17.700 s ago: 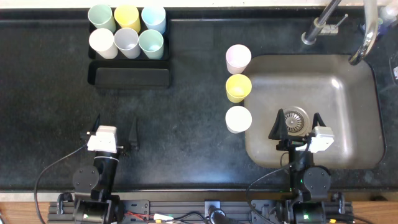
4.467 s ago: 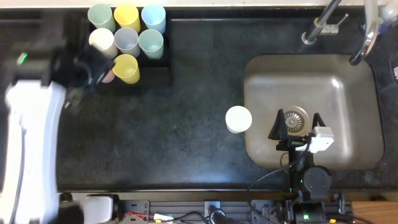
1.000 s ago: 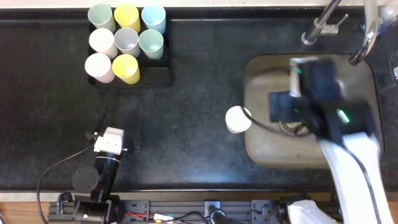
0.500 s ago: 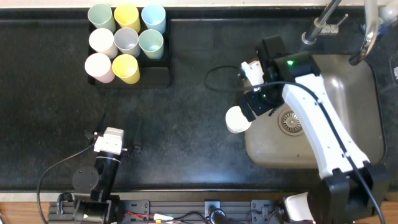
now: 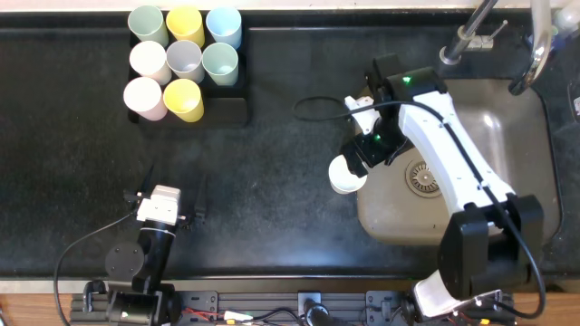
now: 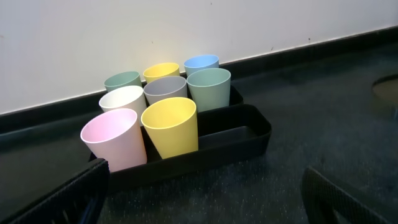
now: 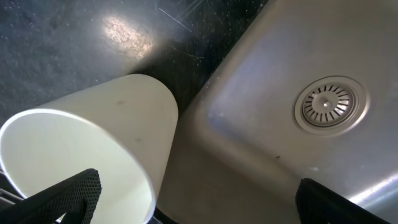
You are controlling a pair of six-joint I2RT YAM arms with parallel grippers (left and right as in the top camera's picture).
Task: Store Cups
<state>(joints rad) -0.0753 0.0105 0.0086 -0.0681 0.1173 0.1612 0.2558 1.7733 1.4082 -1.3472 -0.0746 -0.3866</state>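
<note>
A white cup (image 5: 344, 175) stands upright on the dark counter at the sink's left edge. My right gripper (image 5: 357, 161) is over it, open. In the right wrist view the white cup (image 7: 93, 155) lies at the left, only partly between the spread fingers, close to one fingertip (image 7: 65, 196). A black tray (image 5: 228, 110) at the back left holds several cups, with a pink cup (image 5: 145, 98) and a yellow cup (image 5: 183, 100) in its front row. My left gripper (image 5: 170, 187) sits open near the front left, facing the tray (image 6: 249, 127), pink cup (image 6: 115, 140) and yellow cup (image 6: 171, 127).
The steel sink (image 5: 507, 208) with its drain (image 7: 326, 104) lies right of the white cup. A faucet (image 5: 471, 32) stands at the back right. The right arm's cable (image 5: 313, 104) loops above the counter. A white wall (image 6: 186, 25) rises behind the tray.
The right arm swung from above the sink to the white cup and closed in on it. The left arm stayed still. Earlier, the pink and yellow cups went from the sink side into the tray.
</note>
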